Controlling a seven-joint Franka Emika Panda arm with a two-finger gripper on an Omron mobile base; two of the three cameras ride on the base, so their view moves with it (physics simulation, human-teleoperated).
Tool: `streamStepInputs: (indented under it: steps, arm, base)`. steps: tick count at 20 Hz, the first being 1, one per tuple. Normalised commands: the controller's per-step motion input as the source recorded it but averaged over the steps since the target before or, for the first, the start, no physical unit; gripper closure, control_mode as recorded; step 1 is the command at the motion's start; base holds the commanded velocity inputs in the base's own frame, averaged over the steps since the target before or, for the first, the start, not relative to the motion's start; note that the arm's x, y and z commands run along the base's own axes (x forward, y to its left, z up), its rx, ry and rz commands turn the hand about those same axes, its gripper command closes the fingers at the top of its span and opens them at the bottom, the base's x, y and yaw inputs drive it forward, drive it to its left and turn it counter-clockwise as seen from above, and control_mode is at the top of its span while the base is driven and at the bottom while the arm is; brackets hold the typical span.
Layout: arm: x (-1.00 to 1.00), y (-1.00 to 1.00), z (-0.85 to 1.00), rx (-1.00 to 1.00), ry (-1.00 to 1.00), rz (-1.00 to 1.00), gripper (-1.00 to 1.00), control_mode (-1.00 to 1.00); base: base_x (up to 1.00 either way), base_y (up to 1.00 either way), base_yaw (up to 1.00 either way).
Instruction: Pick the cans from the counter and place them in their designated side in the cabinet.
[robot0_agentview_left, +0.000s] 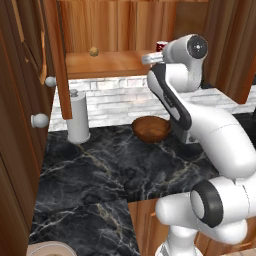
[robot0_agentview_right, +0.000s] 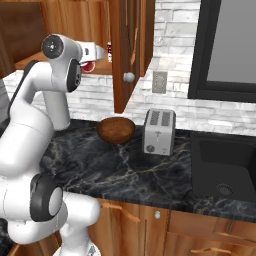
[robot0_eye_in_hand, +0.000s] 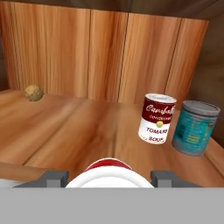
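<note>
Can (robot0_eye_in_hand: 108, 174) clamped in end effector (robot0_eye_in_hand: 108, 178), over cabinet (robot0_eye_in_hand: 65, 127) shelf.

arm (robot0_agentview_left: 215, 135): glossy white, rounded links | joints: dark bands | fingers (robot0_eye_in_hand: 52, 178): grey

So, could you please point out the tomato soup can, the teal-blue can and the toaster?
tomato soup can (robot0_eye_in_hand: 157, 119): hand view, middle of its label.
teal-blue can (robot0_eye_in_hand: 195, 128): hand view, middle of its side.
toaster (robot0_agentview_right: 159, 135): right base view, its front face.
</note>
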Motion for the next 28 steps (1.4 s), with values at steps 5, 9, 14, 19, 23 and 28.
streamStepInputs:
  steps: [5, 9, 14, 19, 23, 28]
  arm:
    - [0.26, 0.00, 0.00, 0.00, 0.00, 0.00, 1.00, -1.00]
    - [0.27, 0.00, 0.00, 0.00, 0.00, 0.00, 1.00, -1.00]
    - [0.25, 0.00, 0.00, 0.00, 0.00, 0.00, 1.00, -1.00]
    - [0.26, 0.00, 0.00, -0.01, 0.00, 0.00, 1.00, -1.00]
    - [0.25, 0.00, 0.00, -0.01, 0.00, 0.00, 1.00, -1.00]
    - [0.28, 0.00, 0.00, 0.00, 0.01, 0.00, 1.00, -1.00]
  base:
    - [0.00, 0.00, 0.00]
    - [0.00, 0.00, 0.00]
    - [0.00, 0.00, 0.00]
    - [0.00, 0.00, 0.00]
    - [0.00, 0.00, 0.00]
    - [0.00, 0.00, 0.00]
